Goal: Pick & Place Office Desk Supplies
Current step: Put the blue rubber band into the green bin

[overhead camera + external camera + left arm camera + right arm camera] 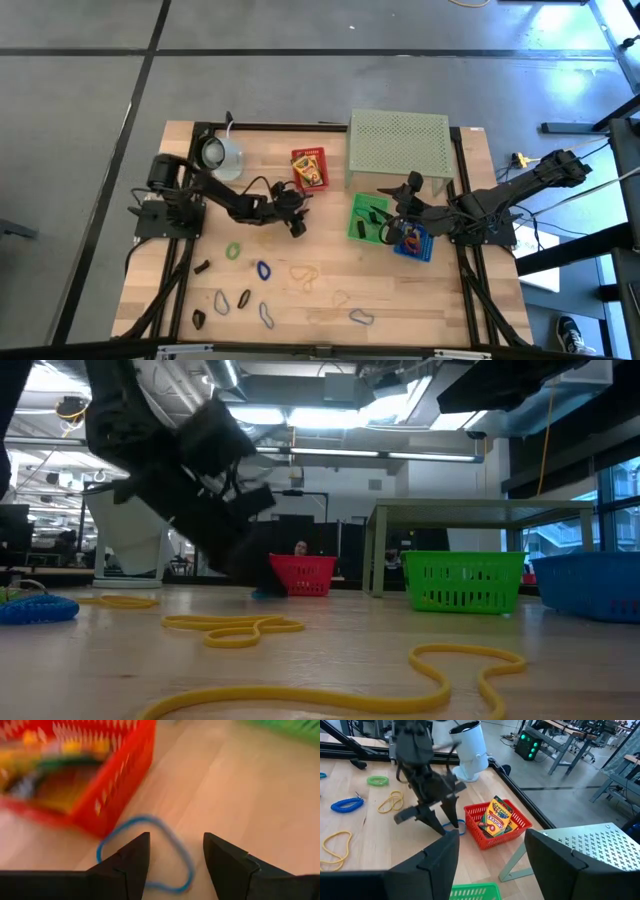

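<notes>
The left gripper [297, 222] is seen just beside the red basket [309, 168], fingers [135, 857] spread over a blue loop [145, 852] lying on the counter [430, 290] against the basket's wall. The yellow box [497, 817] is seen inside that basket. The right gripper [392, 228], fingers spread and empty, is held over the green basket [362, 215]. Other loops [262, 270] are scattered toward the counter's near edge, with bare wood between them.

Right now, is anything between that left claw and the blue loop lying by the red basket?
Nothing visible. The left claw is open right over the blue loop, which lies flat on the bare table beside the red basket, not in it.
</notes>
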Robot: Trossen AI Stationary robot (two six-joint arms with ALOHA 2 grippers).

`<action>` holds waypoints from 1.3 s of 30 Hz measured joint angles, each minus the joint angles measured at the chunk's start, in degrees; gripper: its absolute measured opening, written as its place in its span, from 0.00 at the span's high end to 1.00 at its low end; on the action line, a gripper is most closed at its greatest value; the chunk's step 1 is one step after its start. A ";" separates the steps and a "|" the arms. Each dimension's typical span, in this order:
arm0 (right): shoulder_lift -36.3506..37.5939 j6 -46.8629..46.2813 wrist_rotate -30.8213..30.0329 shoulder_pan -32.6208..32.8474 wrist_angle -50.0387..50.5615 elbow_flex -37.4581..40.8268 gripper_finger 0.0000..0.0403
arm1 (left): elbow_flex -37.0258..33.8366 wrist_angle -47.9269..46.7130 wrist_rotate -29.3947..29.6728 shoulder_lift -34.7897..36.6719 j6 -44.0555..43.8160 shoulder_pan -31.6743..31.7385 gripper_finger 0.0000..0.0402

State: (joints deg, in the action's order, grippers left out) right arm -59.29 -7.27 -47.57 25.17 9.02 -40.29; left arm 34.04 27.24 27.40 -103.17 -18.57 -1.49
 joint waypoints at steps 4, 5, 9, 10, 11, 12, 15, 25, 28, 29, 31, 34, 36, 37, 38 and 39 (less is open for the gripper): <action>0.00 -0.02 0.07 0.00 0.00 0.00 0.43 | 0.20 1.36 0.35 -2.72 -4.76 0.63 0.56; 0.00 -0.01 0.06 0.00 0.00 0.00 0.43 | 0.20 1.36 0.49 -2.95 -5.62 0.63 0.56; 0.00 0.02 0.07 0.00 0.00 0.00 0.43 | 0.20 1.16 0.56 -3.00 -6.58 0.35 0.60; 0.00 0.02 0.07 0.00 0.00 0.00 0.43 | 0.20 1.16 0.59 -3.01 -6.58 0.17 0.62; 0.00 0.02 0.05 0.00 0.00 0.00 0.43 | 0.18 1.13 0.55 -3.02 -6.58 -0.01 0.64; 0.00 0.02 0.05 0.00 -0.02 0.00 0.43 | 0.18 1.00 0.40 -3.05 -6.48 -0.17 0.67; 0.00 0.02 0.05 0.00 0.00 0.00 0.43 | 0.27 -0.59 0.51 -3.09 -5.59 -1.00 0.77; 0.00 0.02 0.07 0.00 0.00 0.00 0.43 | -0.07 2.41 1.14 -3.29 -4.01 -3.36 0.99; 0.00 0.02 0.07 0.00 0.00 0.00 0.43 | -0.29 7.61 -1.43 -3.31 -3.53 -4.28 0.99; 0.00 0.02 0.07 0.00 0.00 0.00 0.43 | -0.33 9.51 -3.17 -3.06 -3.15 -4.79 0.99; 0.00 0.04 0.07 0.00 0.00 0.00 0.43 | -0.21 14.37 -5.04 -1.98 -2.73 -5.46 0.99; 0.00 0.04 0.30 0.00 0.00 0.00 0.43 | -0.12 20.76 -4.39 -0.49 -2.56 -6.46 0.99; 0.00 0.31 0.44 0.00 0.00 0.00 0.43 | -0.15 25.70 -4.58 0.30 -1.50 -7.84 0.99; 0.00 0.57 0.44 0.00 -0.01 0.00 0.43 | -0.13 29.10 -4.62 0.80 -0.70 -8.46 0.99; 0.00 0.69 0.46 0.00 0.01 0.00 0.43 | -0.11 32.69 -4.62 1.20 0.32 -8.99 0.99; 0.00 0.74 0.46 0.00 0.01 0.00 0.43 | -0.08 36.70 -4.92 1.30 1.78 -9.42 0.99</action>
State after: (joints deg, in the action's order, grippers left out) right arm -59.29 -6.52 -47.11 25.17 9.03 -40.29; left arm 33.96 63.94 22.48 -101.86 -16.79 -10.91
